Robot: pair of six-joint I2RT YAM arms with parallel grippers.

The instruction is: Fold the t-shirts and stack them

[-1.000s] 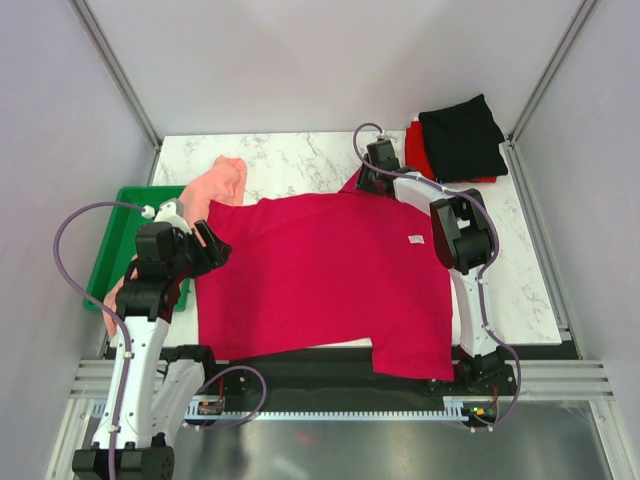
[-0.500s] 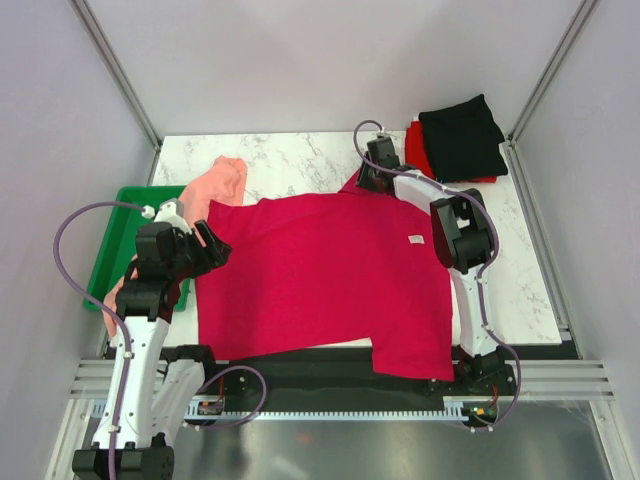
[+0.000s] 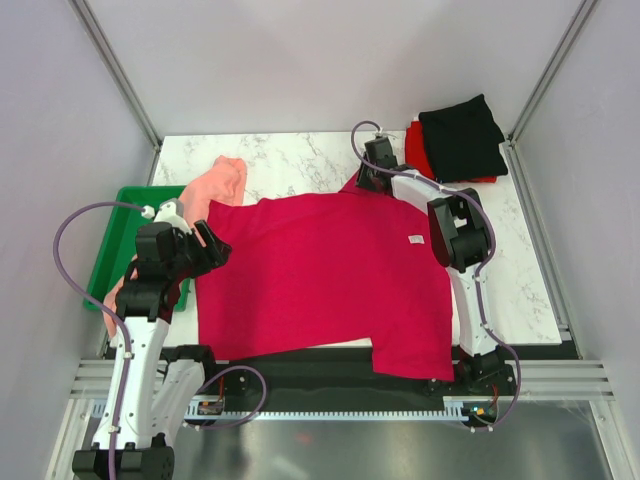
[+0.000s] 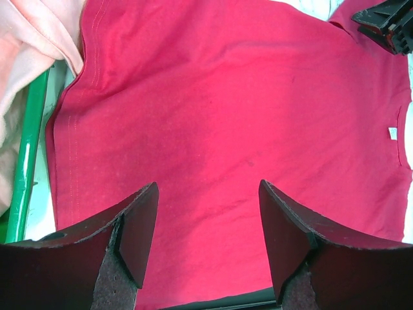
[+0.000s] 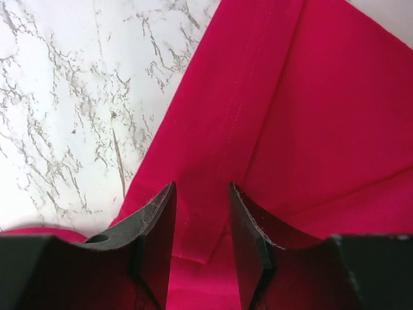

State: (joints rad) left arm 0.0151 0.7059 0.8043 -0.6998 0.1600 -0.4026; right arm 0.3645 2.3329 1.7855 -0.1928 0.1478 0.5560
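Plainly, the crimson shirt (image 3: 320, 280) lies spread flat over the middle of the worktop (image 3: 290, 155), its label (image 3: 416, 238) toward the right and its near edge hanging over the front. The step in hand looks like taking the far sleeve (image 5: 245, 116) to fold it inward. The right gripper (image 5: 201, 226) sits low over that sleeve's hem with its jaws a narrow gap apart and not clenched, the cloth's corner between them. To do this well it should close squarely on the hem, catching both layers, then lift only a little and carry the sleeve across the body so the crease runs straight. The left gripper (image 4: 208, 219) hovers released, jaws wide, above the shirt's left part, grasping nothing. It could hold that side down so the body does not drag. A salmon shirt (image 3: 222, 182) lies crumpled half in the tray (image 3: 118, 215) at the left. At the far right corner a black shirt (image 3: 462, 138) sits folded on a red shirt (image 3: 416, 150). From above, the right arm (image 3: 458, 235) covers the shirt's right edge and the sleeve grasp. The red shirt is mostly hidden, the left arm (image 3: 150, 290) cuts off the salmon one, and whether the right pads touch cloth I cannot tell.
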